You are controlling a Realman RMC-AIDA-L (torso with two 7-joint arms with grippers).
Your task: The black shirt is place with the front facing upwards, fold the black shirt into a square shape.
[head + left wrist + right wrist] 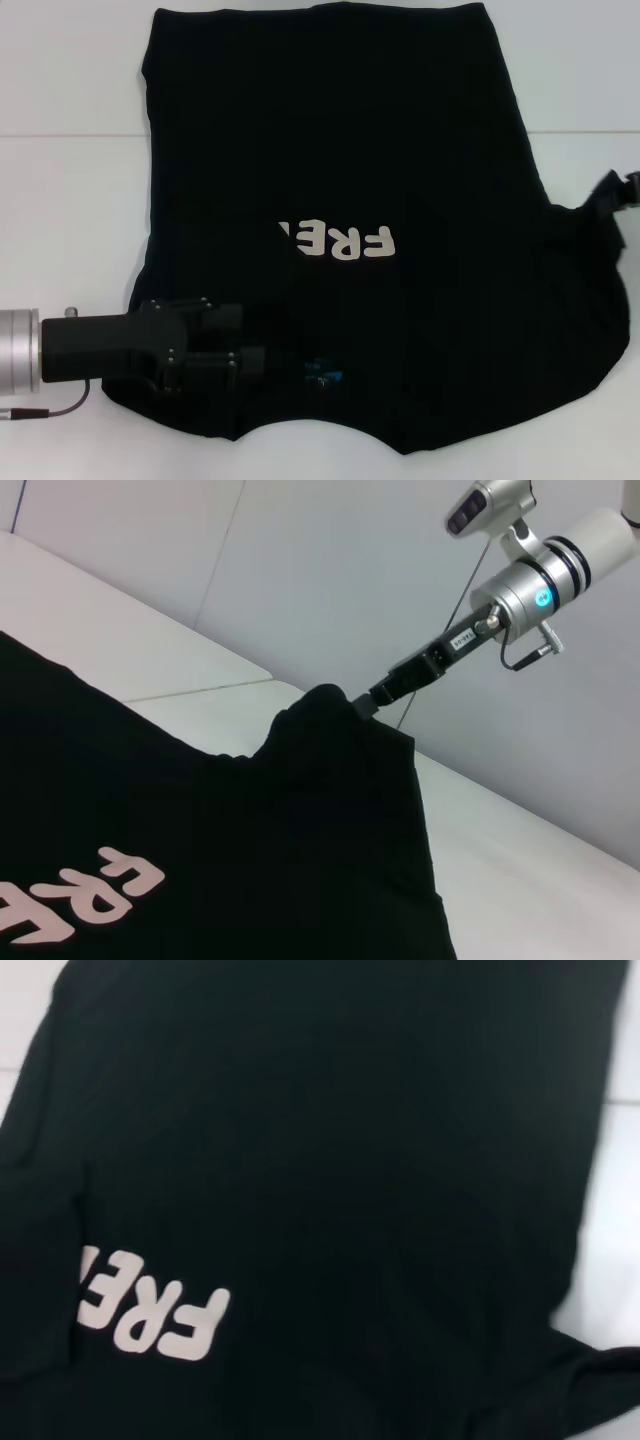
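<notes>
White table [70, 200]: black shirt [330, 150] under left hand [235, 360].

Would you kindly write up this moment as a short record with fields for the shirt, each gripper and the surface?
shirt: black shirt lying front up on the table, left side folded inward over part of the lettering
lettering: cream "FRE" showing, the rest covered by the fold
left gripper: left gripper low over the folded cloth near the collar
right gripper: right gripper pinching a raised bunch of cloth at the shirt's right edge
surface: white table

Fold in black shirt [340, 150] hides the lettering's [340, 240] end.
</notes>
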